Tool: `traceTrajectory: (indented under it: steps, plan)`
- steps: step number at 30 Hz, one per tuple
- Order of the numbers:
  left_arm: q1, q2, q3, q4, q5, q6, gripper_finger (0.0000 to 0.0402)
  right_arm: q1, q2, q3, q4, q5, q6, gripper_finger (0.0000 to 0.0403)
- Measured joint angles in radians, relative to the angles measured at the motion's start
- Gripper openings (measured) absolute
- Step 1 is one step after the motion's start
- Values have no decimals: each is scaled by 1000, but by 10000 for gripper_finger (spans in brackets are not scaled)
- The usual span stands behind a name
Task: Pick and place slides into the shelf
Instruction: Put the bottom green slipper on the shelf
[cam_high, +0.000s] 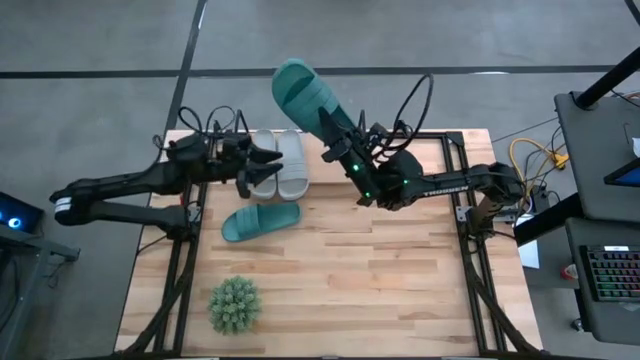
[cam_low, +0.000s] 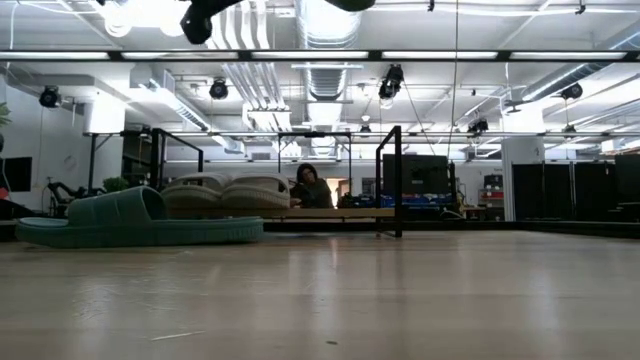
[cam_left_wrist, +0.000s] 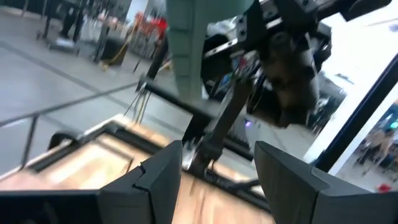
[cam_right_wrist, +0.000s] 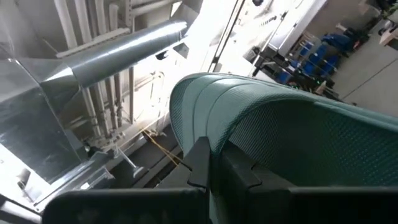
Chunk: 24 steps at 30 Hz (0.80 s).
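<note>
On my desk (cam_high: 400, 270) stands one shelf (cam_high: 400, 138) with two grey slides (cam_high: 280, 165) on it. One teal slide (cam_high: 260, 221) lies on the desk. My right tool (cam_high: 335, 150) is closed on the second teal slide (cam_high: 305, 95), raised high. My left tool (cam_high: 262, 165), fingers apart and empty, is above the grey pair.

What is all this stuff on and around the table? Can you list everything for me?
Teal slide, held: one, teal-green, lifted in the air above the table's far edge.
Teal slide, lying: one, teal-green, flat on the table near the middle left.
Grey slides: two, light grey, side by side on the shelf.
Shelf: one, black wire frame, at the table's far edge.
Plant: one, spiky green, near left corner.
Table: one, light wood.
Person: one, in the room behind.
Left gripper: open, beside the grey slides.
Right gripper: shut on the raised teal slide.
</note>
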Motion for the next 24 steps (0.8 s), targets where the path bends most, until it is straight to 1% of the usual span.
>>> traceTrajectory:
  steps: [3,6,13,16,20,24]
  plan:
    - [0,45,-17,136,4,0,187,2,0,3,-4,-1,0,9]
    - [0,87,-19,227,8,0,187,2,0,3,-4,-3,4,9]
    - [0,195,-18,373,35,54,187,5,0,3,-4,-42,11,9]
    - [0,227,-18,433,41,105,187,6,0,3,-3,-73,32,9]
    - [0,260,-18,490,41,157,187,7,0,2,-3,-86,53,9]
    - [1,283,-18,528,32,204,187,7,0,2,-3,-126,79,9]
